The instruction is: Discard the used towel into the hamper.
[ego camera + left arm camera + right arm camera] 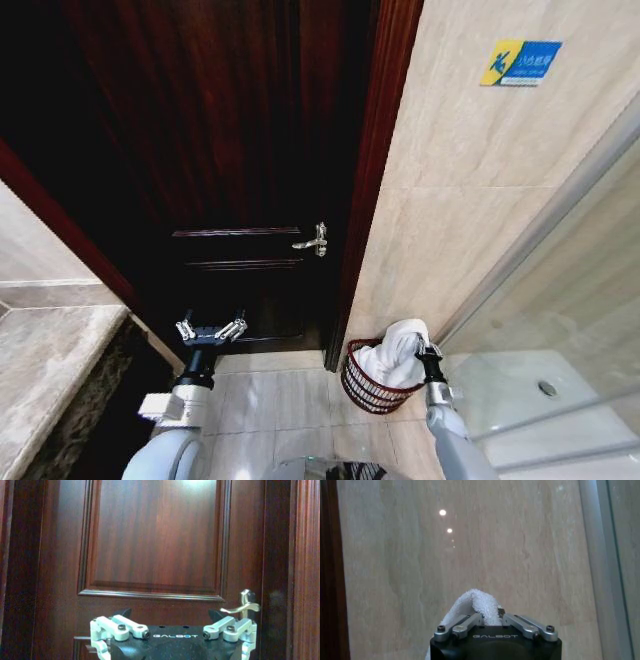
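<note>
Nearest the head camera are the robot's two arms, rising from the lower edge of the view. On the left, the left gripper [211,329] is held up in front of the dark wooden door [230,150], its fingers spread wide with nothing between them. In the left wrist view the same left gripper [172,620] points at the door's raised panel, and the metal door handle [242,605] sits just beside its inner finger, apart from it.

Further right in the head view, the door handle [313,240] shows silver against the wood, and the dark red door frame [365,200] runs down to the tiled floor [280,400].

Right of the frame, the hamper [372,385] stands on the floor against the beige stone wall [460,200], close to the foot of the frame. The white towel [398,352] is bunched over its open top, part of it down inside the wire wall and part rising above the rim. The right gripper [424,347] is at the towel's upper right side, clamped on a fold of it. In the right wrist view the right gripper [490,620] has its fingers drawn in narrow around a hump of towel [475,603], facing the wall.

Right of the hamper runs a glass shower screen [560,300], with a drain [546,387] in the shower floor behind it. A blue and yellow sign [520,62] is fixed high on the wall.
</note>
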Controlling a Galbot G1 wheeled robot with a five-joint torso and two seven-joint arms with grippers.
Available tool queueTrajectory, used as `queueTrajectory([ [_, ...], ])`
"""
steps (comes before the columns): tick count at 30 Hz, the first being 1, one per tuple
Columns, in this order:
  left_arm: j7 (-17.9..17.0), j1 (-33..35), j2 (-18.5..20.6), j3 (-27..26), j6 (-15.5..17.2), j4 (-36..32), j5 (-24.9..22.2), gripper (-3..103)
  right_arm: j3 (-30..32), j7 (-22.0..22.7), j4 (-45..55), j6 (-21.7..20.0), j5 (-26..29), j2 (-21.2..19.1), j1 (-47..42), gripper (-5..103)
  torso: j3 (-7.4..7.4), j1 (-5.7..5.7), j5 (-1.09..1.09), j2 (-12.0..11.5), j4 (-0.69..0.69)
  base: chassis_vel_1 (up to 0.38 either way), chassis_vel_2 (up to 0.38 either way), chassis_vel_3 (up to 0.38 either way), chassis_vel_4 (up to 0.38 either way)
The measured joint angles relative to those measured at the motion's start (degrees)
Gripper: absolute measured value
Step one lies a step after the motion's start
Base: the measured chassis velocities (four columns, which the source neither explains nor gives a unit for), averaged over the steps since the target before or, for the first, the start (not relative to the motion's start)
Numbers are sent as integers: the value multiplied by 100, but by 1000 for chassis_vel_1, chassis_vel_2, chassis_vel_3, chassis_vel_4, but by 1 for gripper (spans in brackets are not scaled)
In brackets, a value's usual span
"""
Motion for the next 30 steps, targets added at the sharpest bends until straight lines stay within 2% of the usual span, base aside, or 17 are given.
queueTrajectory([
  [3,0,0,0,0,0,0,0,100,-5,-16,-125,-1,-22,7,26,5,0,0,0,0,0,0,0,0,0],
  [11,0,0,0,0,0,0,0,100,64,-564,-931,-3,-66,27,242,5,0,0,0,0,-1,0,0,0,0],
  [14,0,0,0,0,0,0,0,100,87,-635,-1138,-4,-115,41,306,5,0,0,0,0,0,0,0,0,0],
  [24,0,0,0,0,0,0,0,100,386,-834,-1904,-14,-591,138,601,5,0,0,1,0,-1,0,0,0,0],
  [30,0,0,0,0,0,0,0,100,439,-896,-2147,-322,-697,102,764,5,0,0,1,0,-1,0,0,0,0],
])
